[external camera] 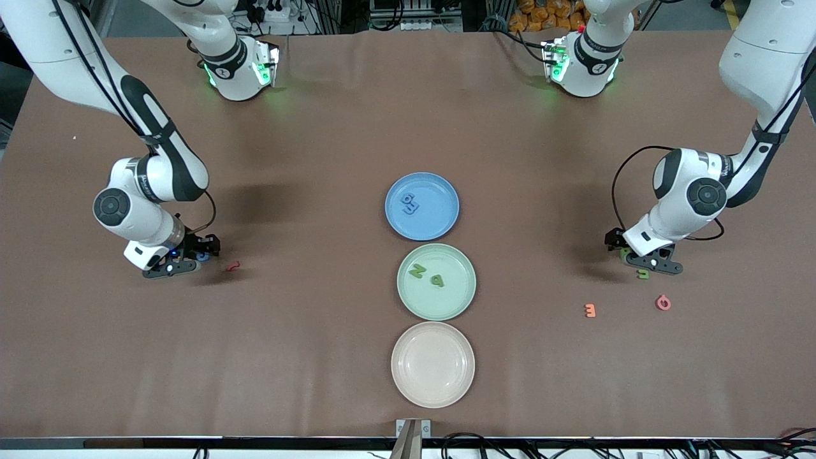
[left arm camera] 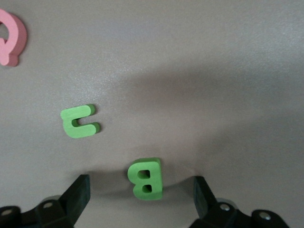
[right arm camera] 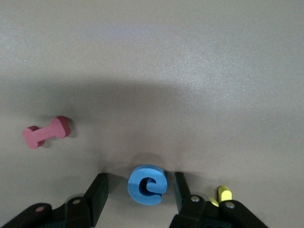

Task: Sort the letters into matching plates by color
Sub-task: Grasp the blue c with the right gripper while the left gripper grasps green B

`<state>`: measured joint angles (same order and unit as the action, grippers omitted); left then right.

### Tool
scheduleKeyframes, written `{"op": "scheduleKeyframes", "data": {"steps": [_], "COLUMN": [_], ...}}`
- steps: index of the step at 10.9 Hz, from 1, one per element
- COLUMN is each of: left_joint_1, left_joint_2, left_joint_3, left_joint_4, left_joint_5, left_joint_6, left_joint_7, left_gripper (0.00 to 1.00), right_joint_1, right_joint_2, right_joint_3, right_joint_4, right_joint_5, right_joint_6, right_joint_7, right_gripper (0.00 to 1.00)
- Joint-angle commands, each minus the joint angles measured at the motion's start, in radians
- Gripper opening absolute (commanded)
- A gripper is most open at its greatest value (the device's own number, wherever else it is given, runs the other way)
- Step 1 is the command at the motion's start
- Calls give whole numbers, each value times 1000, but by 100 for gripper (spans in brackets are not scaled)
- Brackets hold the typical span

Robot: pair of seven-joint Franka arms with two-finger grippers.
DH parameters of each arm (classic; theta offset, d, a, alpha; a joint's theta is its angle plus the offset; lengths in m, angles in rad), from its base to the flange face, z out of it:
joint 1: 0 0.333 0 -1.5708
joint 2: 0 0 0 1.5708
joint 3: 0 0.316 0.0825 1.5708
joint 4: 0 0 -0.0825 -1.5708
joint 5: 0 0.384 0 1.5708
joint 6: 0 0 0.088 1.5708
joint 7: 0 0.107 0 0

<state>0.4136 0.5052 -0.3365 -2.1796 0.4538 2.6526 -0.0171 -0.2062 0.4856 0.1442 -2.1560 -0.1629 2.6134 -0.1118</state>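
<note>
Down at the table toward the right arm's end, my right gripper (external camera: pixel 190 259) stands open around a blue letter "e" (right arm camera: pixel 147 184), with a gap on one side. A dark red letter (right arm camera: pixel 46 132) lies beside it, and a yellow letter (right arm camera: pixel 222 194) shows by one finger. Toward the left arm's end, my left gripper (external camera: pixel 637 260) is open wide around a green "B" (left arm camera: pixel 146 178) without touching it. A second green letter (left arm camera: pixel 80 121) lies close by. The blue plate (external camera: pixel 446 220) holds blue letters (external camera: pixel 411 203). The green plate (external camera: pixel 460 299) holds two green letters (external camera: pixel 417 271). The cream plate (external camera: pixel 433 364) is bare.
The three plates form a row down the table's middle, the cream one nearest the front camera. An orange letter (external camera: pixel 590 310) and a pink letter (external camera: pixel 663 302) lie nearer the front camera than the left gripper.
</note>
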Motion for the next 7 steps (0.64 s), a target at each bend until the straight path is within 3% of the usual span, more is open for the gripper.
{"op": "scheduleKeyframes", "data": {"steps": [1,3,7], "left_joint_1": [19,17,-19], "left_joint_2": [7,7,0], "left_joint_3": [-10,-10,-21], "left_joint_4": [6,8,20], "left_joint_5": [29,28,26], "left_joint_6": [7,7,6], "left_joint_7": [-12,-14,-133], "left_gripper": [0,0,0], "right_joint_1": [-27,-30,-19], "right_joint_2": [-10,-10,-65], "right_joint_3": [8,8,14], "right_joint_4": [-24,-22,-19], "right_joint_5": [-26,-26,35], "right_joint_6": [11,10,-68], "right_joint_7": [-43,-43,19], "right_gripper": [41,1,0]}}
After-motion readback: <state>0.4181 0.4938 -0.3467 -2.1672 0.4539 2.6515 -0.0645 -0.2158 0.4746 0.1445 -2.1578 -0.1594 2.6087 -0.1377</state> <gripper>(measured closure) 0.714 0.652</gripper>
